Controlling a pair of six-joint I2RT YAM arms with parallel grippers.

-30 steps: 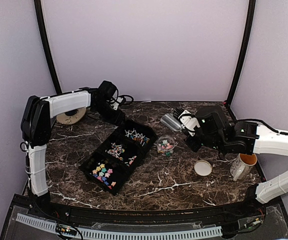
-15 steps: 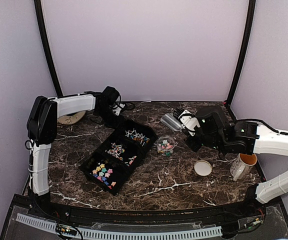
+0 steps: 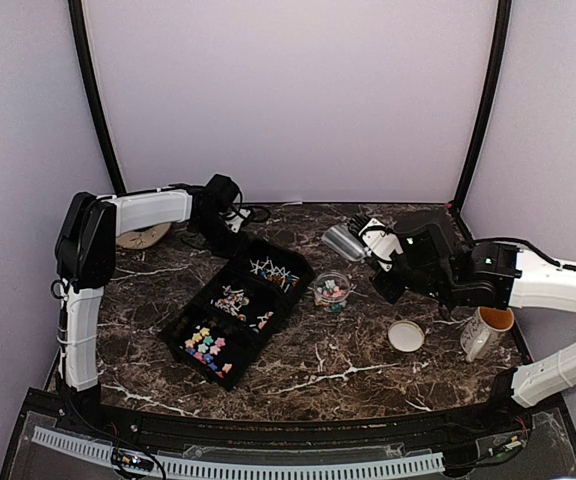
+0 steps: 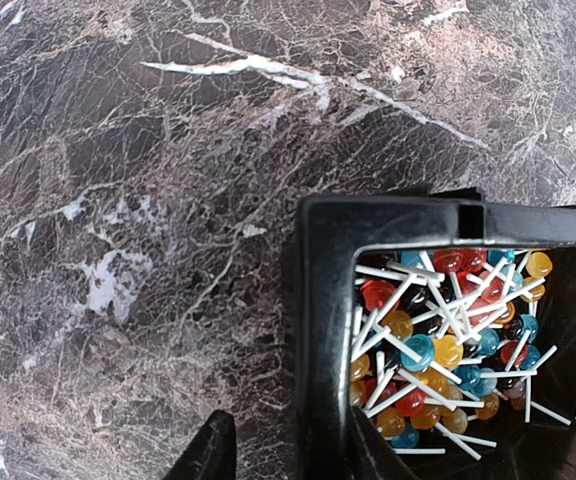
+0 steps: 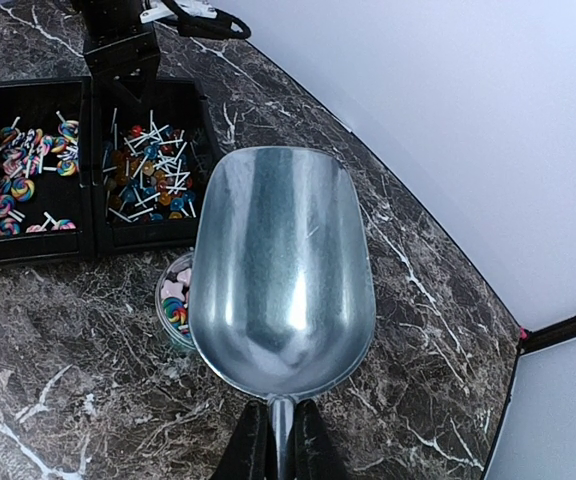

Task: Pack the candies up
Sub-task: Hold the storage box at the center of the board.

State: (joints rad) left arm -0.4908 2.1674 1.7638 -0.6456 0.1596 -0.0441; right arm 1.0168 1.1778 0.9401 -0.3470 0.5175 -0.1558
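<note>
Your left claw straddles the far corner wall of the black compartment tray, one finger outside and one inside. It is spread, with a gap showing on the outer side, so nothing is pinched yet. The inner finger sits right beside the lollipops, so if you close there you may trap sticks against the wall or jolt the tray and flick sweets out. A pull from one corner could also swing the tray towards the clear cup.

Your right claw is pressed together on the handle of the metal scoop, which is empty and hangs above that cup. If the scoop dips carelessly it could knock the cup over and spill it across the counter.

The candies lie in the tray's three compartments, and a few are in the cup.

Since a second ago, the left arm has come down over the tray corner and its claw has narrowed. The right arm, scoop, tray and cup have not noticeably shifted.
</note>
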